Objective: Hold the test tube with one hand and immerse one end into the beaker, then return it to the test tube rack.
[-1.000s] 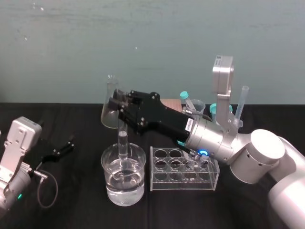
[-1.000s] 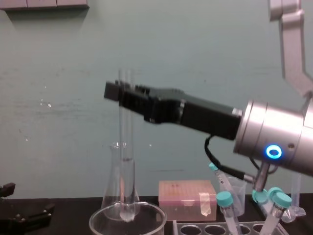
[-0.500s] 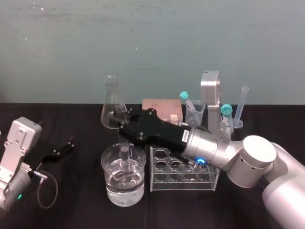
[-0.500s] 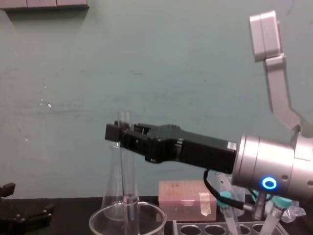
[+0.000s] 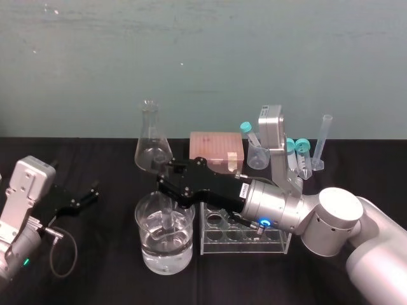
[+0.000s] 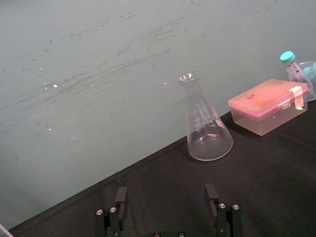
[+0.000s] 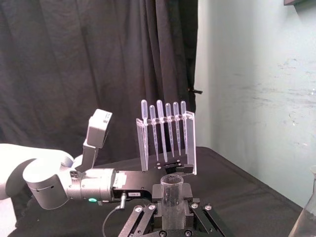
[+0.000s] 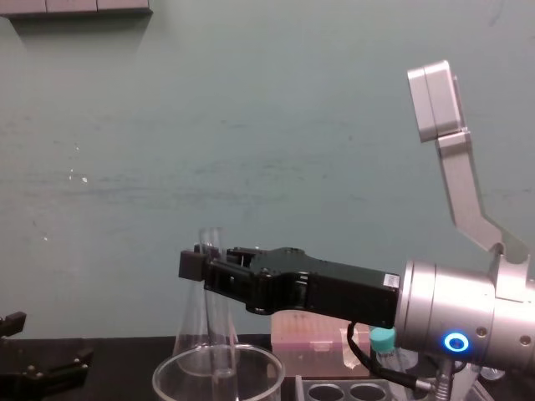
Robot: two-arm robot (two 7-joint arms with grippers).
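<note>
In the head view, your right gripper (image 5: pixel 166 183) reaches in low over the beaker (image 5: pixel 145 219). It holds the test tube (image 5: pixel 166 216) upright inside, with the lower end at or just under the clear liquid (image 5: pixel 165 251). The pale, hole-patterned test tube rack (image 5: pixel 273 241) stands just beside the beaker. Your left gripper (image 5: pixel 76 200) lies parked on the black worktop (image 5: pixel 108 273), well apart.

In the left wrist view, its fingers (image 6: pixel 121 196) stand apart on nothing, facing a conical glass flask (image 6: pixel 205 128).

In the right wrist view, the right fingers (image 7: pixel 205 217) are clamped on the tube just below its round open mouth.

In the chest view, the slim tube drops through the beaker's wide rim.

I judge the dip to be in hand. Next, lift straight up until the tip clears the rim, then carry the tube to a free rack hole. Smooth glass may slip.
</note>
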